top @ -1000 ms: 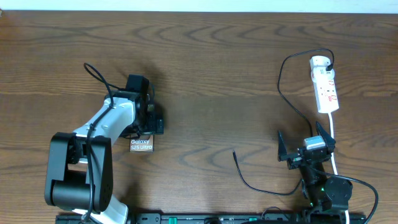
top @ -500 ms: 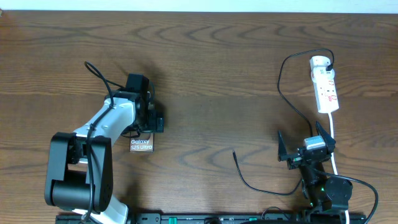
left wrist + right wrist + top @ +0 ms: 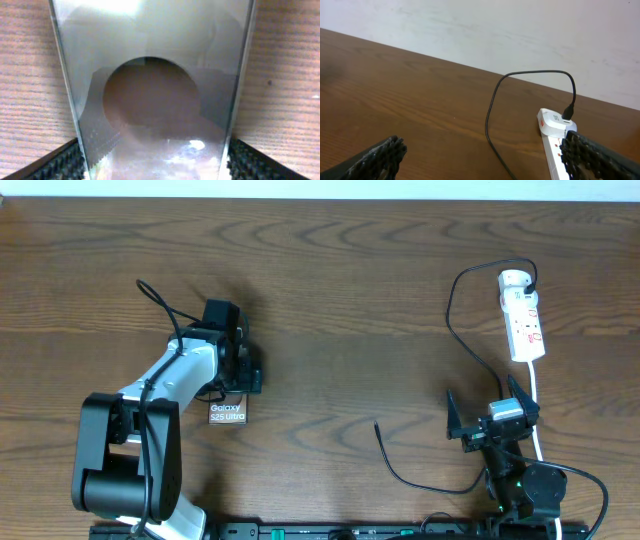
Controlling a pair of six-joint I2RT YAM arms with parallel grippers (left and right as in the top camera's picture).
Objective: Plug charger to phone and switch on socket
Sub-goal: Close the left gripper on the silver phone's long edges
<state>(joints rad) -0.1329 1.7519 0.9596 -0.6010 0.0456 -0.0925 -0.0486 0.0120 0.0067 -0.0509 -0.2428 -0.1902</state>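
Observation:
The phone [image 3: 228,414] lies flat on the table at the left, its bronze back with white "Galaxy" lettering facing up. My left gripper [image 3: 236,391] stands over its far end. In the left wrist view the phone [image 3: 150,100] fills the gap and both pads [image 3: 60,162] rest against its long edges. The white socket [image 3: 522,315] lies at the far right. The charger's black plug [image 3: 530,277] sits in its far end. The charger cable [image 3: 455,310] loops down to a loose tip [image 3: 377,425] at mid-table. My right gripper [image 3: 488,412] hovers open near the socket's cord, holding nothing.
The right wrist view shows the socket [image 3: 555,140] and the charger cable [image 3: 492,110] ahead of my right gripper [image 3: 487,162], with a pale wall behind the table's far edge. The socket's thick white cord [image 3: 537,395] runs down past the right arm.

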